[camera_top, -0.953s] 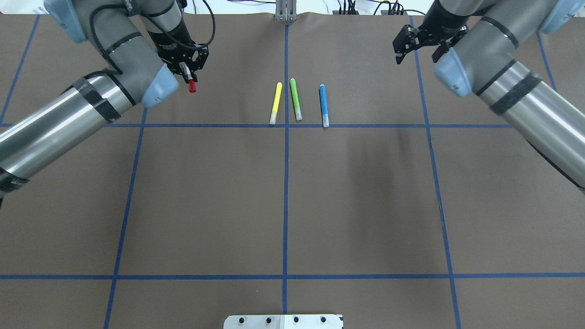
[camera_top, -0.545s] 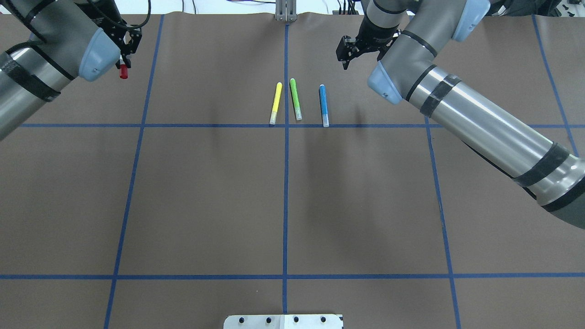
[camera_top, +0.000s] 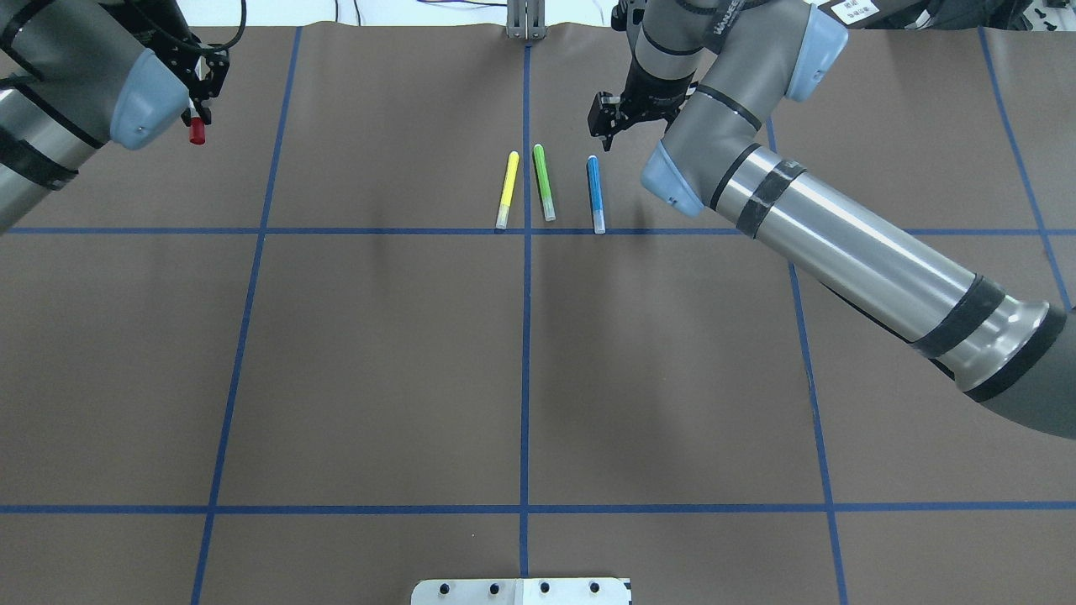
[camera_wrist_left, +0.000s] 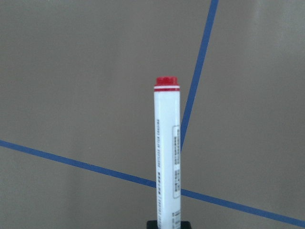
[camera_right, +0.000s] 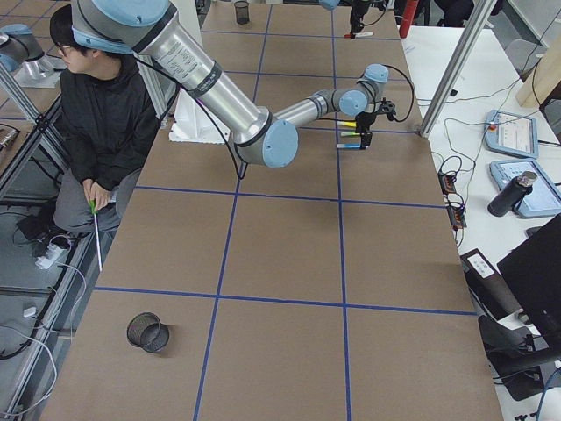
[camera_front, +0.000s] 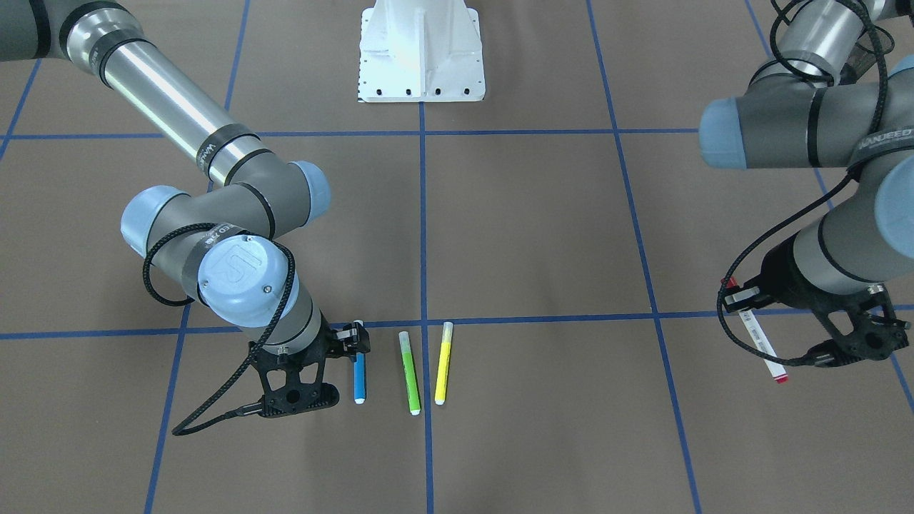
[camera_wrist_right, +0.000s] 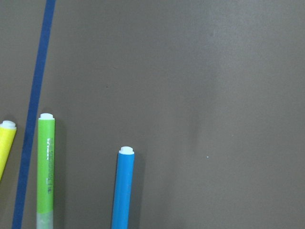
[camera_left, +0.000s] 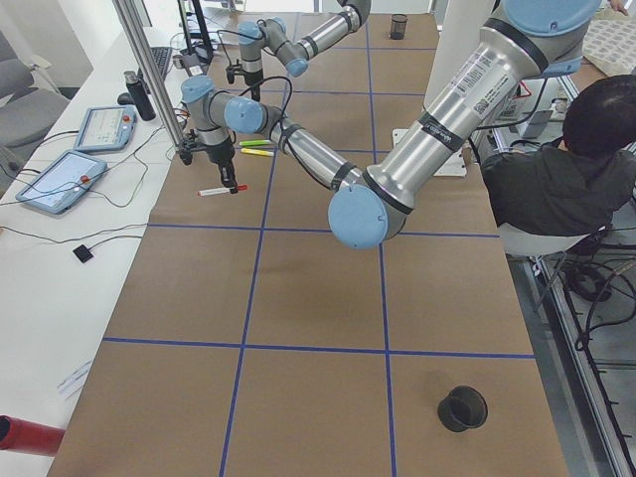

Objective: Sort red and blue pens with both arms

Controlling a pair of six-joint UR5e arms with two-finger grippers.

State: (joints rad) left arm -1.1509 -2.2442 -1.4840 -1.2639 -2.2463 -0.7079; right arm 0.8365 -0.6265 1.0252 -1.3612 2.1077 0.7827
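The red pen, white-barrelled with red ends, hangs above the table's far left part. My left gripper is shut on it. The blue pen lies on the brown table at the right of a row of three. My right gripper hovers just over that pen's far end, open and holding nothing. Its fingers do not show in the right wrist view.
A green highlighter and a yellow highlighter lie left of the blue pen. The white robot base sits at the near edge. A black cup stands far down the table. A seated person is beside the table.
My left arm has carried the red pen further left, over the blue tape line. My right arm has swung left from the far right to above the blue pen's far end.
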